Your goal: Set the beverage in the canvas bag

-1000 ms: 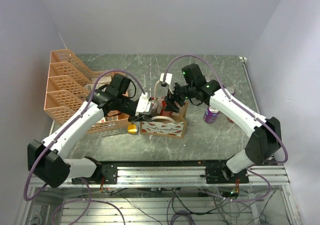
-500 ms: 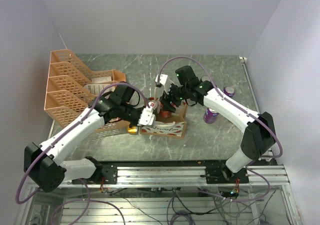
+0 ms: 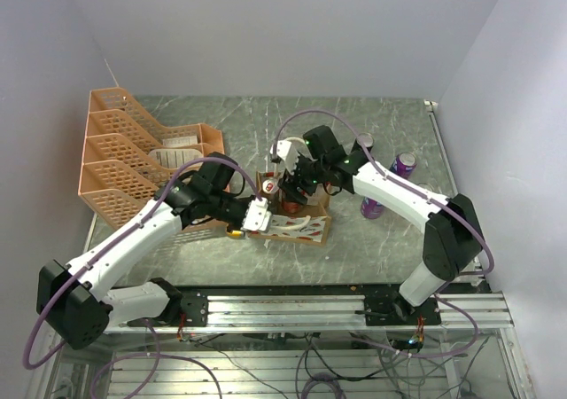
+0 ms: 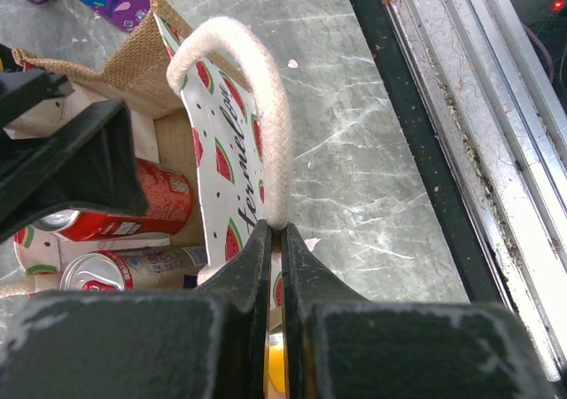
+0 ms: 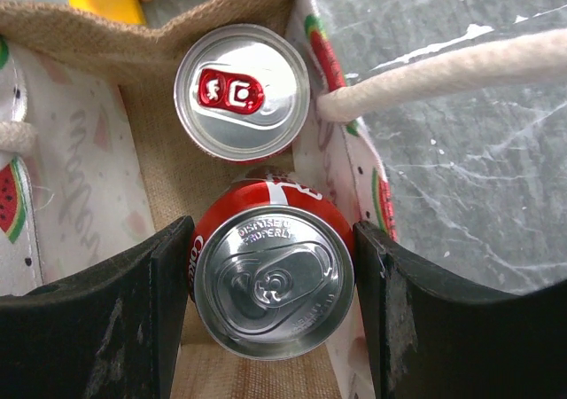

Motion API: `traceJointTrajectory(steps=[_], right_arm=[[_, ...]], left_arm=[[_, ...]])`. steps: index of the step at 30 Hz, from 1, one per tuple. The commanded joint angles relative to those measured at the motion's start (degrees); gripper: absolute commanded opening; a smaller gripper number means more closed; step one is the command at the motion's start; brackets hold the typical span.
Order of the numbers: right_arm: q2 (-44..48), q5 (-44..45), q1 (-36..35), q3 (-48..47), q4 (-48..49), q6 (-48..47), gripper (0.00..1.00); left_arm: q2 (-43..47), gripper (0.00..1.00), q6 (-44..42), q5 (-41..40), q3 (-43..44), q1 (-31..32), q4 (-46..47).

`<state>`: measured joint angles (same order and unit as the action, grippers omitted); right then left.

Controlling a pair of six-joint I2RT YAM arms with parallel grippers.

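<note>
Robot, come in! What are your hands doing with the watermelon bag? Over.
Left gripper shut on white handle. Right gripper holds red can inside canvas bag. Second can right beside it, tight spot. Over.

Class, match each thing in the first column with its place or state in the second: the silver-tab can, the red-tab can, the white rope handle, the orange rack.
Column one:
1. silver-tab can
2. red-tab can
3. white rope handle
4. orange rack

Column two:
A. pinched by the shut left pincer
B. standing loose inside the canvas bag
C. gripped by the right pincer
D. on the table, left of the bag

Pairs: 1-C, 2-B, 3-A, 4-D.
</note>
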<state>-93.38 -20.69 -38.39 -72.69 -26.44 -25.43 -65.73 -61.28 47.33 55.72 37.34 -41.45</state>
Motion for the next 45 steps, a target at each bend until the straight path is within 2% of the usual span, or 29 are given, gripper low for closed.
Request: traceJointTrajectory(steps=[1, 9, 15, 36, 45], right_arm=[[1.25, -0.35, -0.77, 1.17, 4.87, -3.62, 0.00], [-1.28, -1.05, -1.29, 0.04, 4.15, -5.92, 0.00], [-3.01, -1.75, -1.43, -0.34, 4.16, -6.78, 0.05], [-4.71, -1.46, -1.59, 1.88, 4.98, -8.14, 0.29], [-5.03, -1.96, -1.67, 0.02, 3.39, -7.97, 0.54]], left_arm=[[0.58, 0.07, -1.03, 0.48, -0.54, 0.54, 1.99], [1.69, 0.07, -1.50, 0.16, -1.84, 0.54, 2.27], [2.14, 0.07, -1.64, 0.13, -2.27, 0.54, 2.40], [1.81, 0.07, -2.21, -0.78, -2.08, 0.54, 2.14], [1.91, 0.07, -2.11, -1.63, -1.96, 0.54, 2.26]])
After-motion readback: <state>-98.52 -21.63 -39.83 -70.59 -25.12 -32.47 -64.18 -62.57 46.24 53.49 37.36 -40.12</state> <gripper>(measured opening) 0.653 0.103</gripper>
